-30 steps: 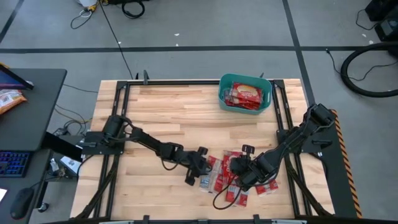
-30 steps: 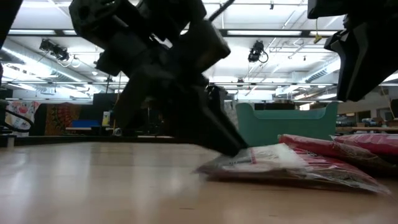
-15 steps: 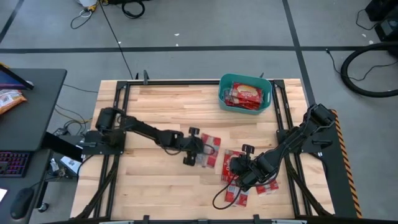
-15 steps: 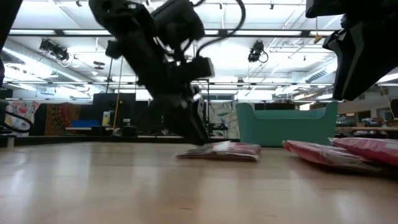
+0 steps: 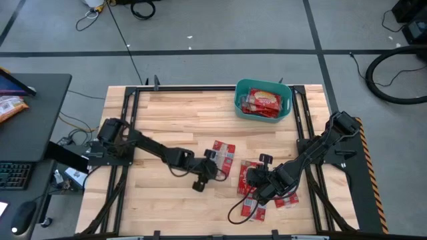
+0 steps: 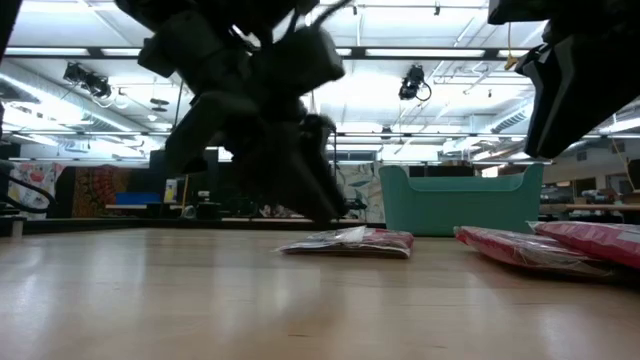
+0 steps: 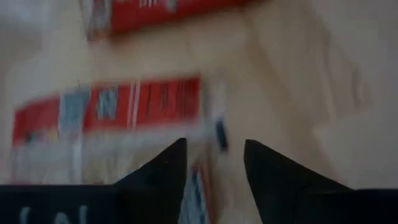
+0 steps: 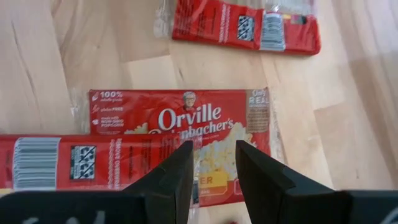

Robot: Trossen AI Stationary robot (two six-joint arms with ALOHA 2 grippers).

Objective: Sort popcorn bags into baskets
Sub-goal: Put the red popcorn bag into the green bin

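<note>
Wooden slat table (image 5: 173,113) under overhead camera, grey floor around, dark desk at far left edge. Teal basket (image 5: 263,99) at far side of table toward right, holding several red popcorn bags (image 5: 260,101); same basket seen across table in low view (image 6: 461,198).

Left gripper (image 5: 212,165) low over table centre, fingers parted with narrow gap, holding nothing; tips just beside single popcorn bag (image 5: 223,153) lying flat and apart from main cluster. Same bag flat on wood in low view (image 6: 350,241), left gripper (image 6: 325,212) just above its near end. Left wrist view: gripper (image 7: 214,152) over blurred red-and-white packet (image 7: 112,109), fingertips (image 7: 171,163) spread.

Right gripper (image 5: 252,180) hovering over cluster of bags (image 5: 252,181) near front right of table, fingers slightly apart, nothing clamped. Right wrist view: gripper (image 8: 214,163) directly over packet printed "Orville" (image 8: 180,137), another packet (image 8: 245,25) beyond, barcode-side packet (image 8: 68,160) touching alongside.
</note>
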